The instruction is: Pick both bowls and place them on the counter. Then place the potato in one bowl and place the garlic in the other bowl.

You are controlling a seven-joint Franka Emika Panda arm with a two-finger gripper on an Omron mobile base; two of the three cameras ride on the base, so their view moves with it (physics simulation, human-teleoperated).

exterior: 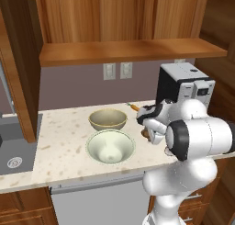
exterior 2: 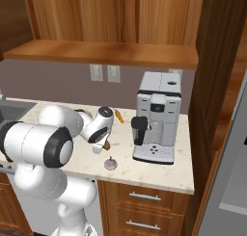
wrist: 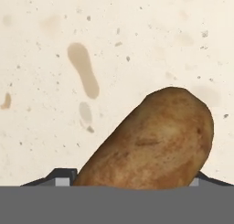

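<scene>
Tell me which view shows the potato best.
The hand view: the potato lies large and close on the speckled counter, skin and shape plain, between the finger tips. In the right base view it is a small brown lump under the gripper. In the left base view only a sliver shows beside the hand.

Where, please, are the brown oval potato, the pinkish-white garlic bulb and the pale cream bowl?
brown oval potato (wrist: 157, 141): hand view, middle of skin.
pinkish-white garlic bulb (exterior 2: 111, 163): right base view, bulb body.
pale cream bowl (exterior: 110, 146): left base view, inner wall.
</scene>
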